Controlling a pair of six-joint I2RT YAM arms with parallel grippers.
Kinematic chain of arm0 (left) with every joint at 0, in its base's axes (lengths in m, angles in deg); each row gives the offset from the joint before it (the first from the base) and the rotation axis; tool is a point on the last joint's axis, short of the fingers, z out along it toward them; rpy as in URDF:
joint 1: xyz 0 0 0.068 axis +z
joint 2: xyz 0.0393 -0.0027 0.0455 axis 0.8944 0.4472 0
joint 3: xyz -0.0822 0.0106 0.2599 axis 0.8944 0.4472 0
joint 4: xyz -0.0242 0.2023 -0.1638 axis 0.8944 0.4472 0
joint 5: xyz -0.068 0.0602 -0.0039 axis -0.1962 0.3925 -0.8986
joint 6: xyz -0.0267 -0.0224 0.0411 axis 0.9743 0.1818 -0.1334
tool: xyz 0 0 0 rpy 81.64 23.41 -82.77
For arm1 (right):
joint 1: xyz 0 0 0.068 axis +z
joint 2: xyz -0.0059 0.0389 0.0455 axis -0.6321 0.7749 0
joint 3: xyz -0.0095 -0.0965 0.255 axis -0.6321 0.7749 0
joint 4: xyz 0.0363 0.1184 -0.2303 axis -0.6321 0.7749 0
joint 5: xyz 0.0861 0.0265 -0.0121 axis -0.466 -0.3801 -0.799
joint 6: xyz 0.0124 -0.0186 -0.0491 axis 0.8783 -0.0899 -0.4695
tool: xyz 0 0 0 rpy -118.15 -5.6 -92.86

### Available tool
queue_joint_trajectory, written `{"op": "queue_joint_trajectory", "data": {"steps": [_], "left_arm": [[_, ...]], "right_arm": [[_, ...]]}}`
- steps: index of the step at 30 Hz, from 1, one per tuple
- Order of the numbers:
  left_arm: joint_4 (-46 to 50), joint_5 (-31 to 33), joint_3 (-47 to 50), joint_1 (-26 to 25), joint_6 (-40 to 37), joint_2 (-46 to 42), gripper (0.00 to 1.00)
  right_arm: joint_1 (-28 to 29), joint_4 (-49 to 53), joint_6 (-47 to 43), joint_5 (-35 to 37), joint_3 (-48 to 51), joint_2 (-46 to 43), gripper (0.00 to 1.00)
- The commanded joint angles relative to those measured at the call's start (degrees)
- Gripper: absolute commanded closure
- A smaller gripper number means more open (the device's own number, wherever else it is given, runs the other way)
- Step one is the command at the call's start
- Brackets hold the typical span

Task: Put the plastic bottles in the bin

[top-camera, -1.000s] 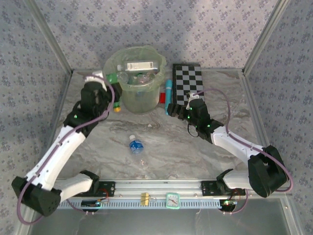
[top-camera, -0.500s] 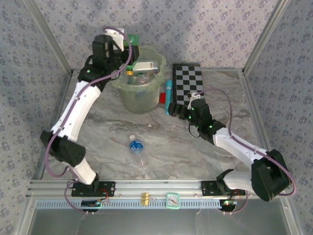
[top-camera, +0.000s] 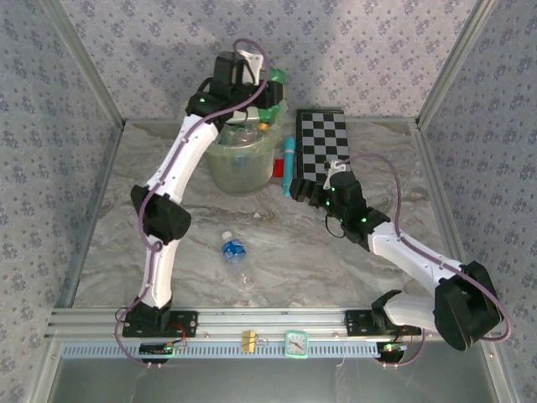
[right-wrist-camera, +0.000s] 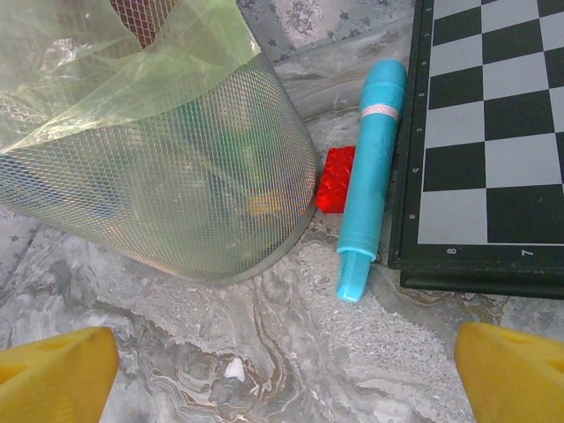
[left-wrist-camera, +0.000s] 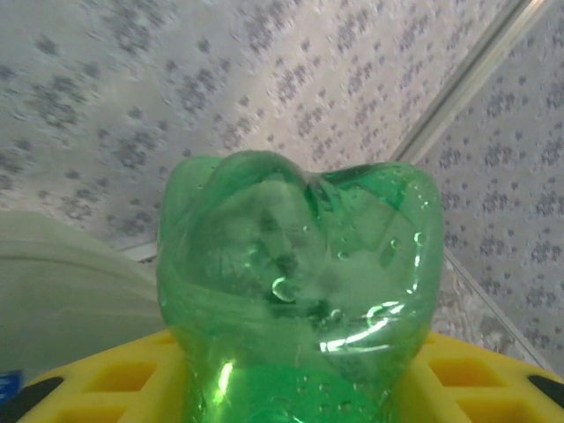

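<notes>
Basically the left gripper (left-wrist-camera: 291, 388) is pinching the translucent green plastic bottle (left-wrist-camera: 295, 282) right over the far-right rim of the round pale-green bag-lined bin (top-camera: 239, 168) (base pointing away from the wrist).

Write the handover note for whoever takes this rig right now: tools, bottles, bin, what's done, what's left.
Left tool: shut on a green bottle, held up over the bin.
Right tool: open, holding nothing, low over the table near the teal tube and red block.
Done: several bottles inside show through the bin's wall.
Left: drop the green bottle in, then fetch the blue-labelled bottle lying mid-table.
</notes>
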Motion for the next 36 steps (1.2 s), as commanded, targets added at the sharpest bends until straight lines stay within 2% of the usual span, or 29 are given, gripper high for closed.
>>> {"op": "queue_joint_trajectory", "data": {"steps": [1, 13, 14, 17, 23, 27, 36], "left_arm": [[5.72, 0.41, -4.15, -0.76, -1.34, 1.22, 0.51], [6.95, 11.14, -0.05, -1.24, -0.15, -0.1, 0.48], [6.85, 11.9, 0.19, -1.3, -0.02, -0.4, 0.45], [7.22, 12.64, 0.55, -1.28, 0.4, -1.58, 0.28], [6.47, 13.86, 2.8, -1.3, 1.4, -6.82, 0.16], [1.77, 15.17, 10.84, -1.35, 1.8, -14.23, 0.1], [-9.75, 19.48, 38.85, -1.42, 2.19, -34.68, 0.06]], "right_arm": [[-0.23, 1.04, 0.75, 0.99, 0.92, -1.76, 0.0], [-0.24, 1.03, 0.73, 1.69, 1.81, -3.01, 0.0], [-0.25, 0.92, 0.73, 1.69, 1.86, -2.96, 0.0], [-0.23, 0.75, 0.91, 1.61, 1.86, -2.84, 0.0], [-0.21, 0.64, 0.77, 1.3, 1.56, -2.66, 0.0], [-0.23, 0.95, 0.64, 1.03, 1.29, -2.88, 0.0], [-0.31, 1.8, 0.12, 0.46, 0.21, -2.76, 0.0]]}}
